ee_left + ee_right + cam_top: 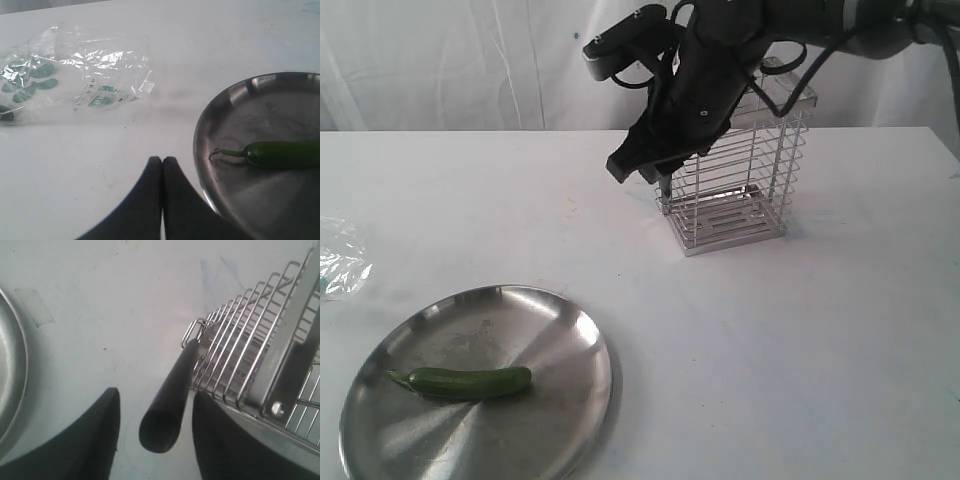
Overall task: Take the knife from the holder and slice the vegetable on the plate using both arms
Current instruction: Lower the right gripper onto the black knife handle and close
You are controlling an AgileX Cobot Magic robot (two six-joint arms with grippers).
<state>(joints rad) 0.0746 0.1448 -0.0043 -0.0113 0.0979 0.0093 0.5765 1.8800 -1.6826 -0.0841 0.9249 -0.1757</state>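
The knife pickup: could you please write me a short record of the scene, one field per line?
plate: steel, on the white table
vegetable: slender, green, stemmed, whole, lying on the plate
holder: wire basket, upright on the table
knife: black handle pokes out of the holder, not yet gripped
right claw: open, one finger on each side of the handle
left claw: shut, empty, beside the plate
plastic bag: crumpled, on the table
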